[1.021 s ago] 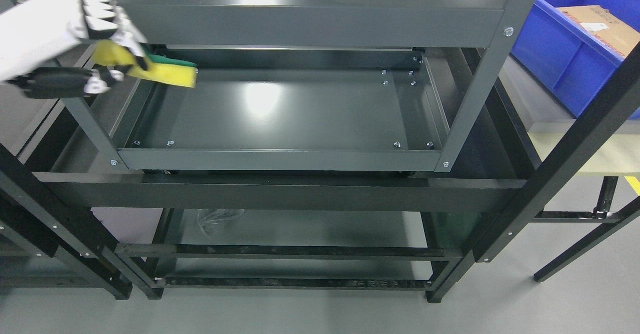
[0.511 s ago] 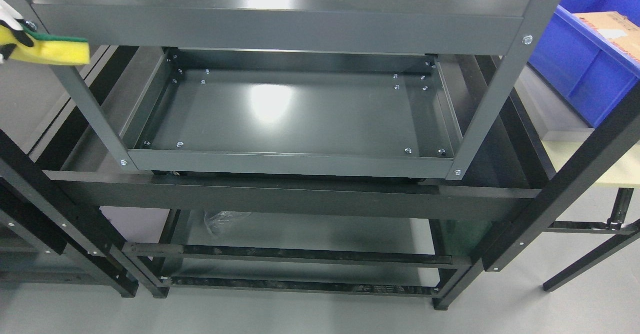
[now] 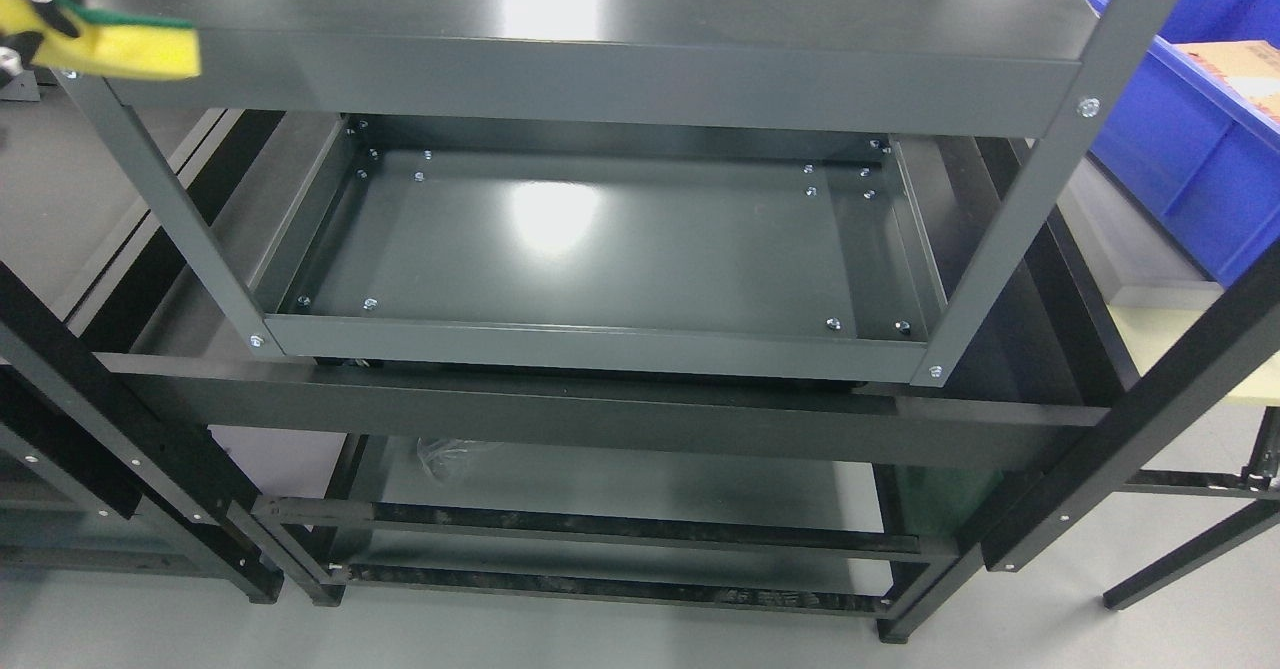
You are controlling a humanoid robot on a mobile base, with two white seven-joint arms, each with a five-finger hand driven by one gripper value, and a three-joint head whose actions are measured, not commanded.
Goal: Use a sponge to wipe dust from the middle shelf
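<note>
The dark grey metal middle shelf point(image 3: 600, 249) lies bare. Beyond it, at the top shelf's point(image 3: 600, 9) left front corner, the left hand point(image 3: 22, 4), mostly out of frame, grips the yellow rectangular sponge with green scouring layer point(image 3: 125, 44).

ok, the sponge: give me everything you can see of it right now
The sponge is a rectangular block, yellow foam with a thin green scouring layer on top, looking soft and dry. It sits at the picture's top-left corner, lying roughly level, in front of the top shelf edge and well above the middle shelf. Its left end is gripped by the left hand, mostly out of frame. Nothing else visibly touches it.
</note>
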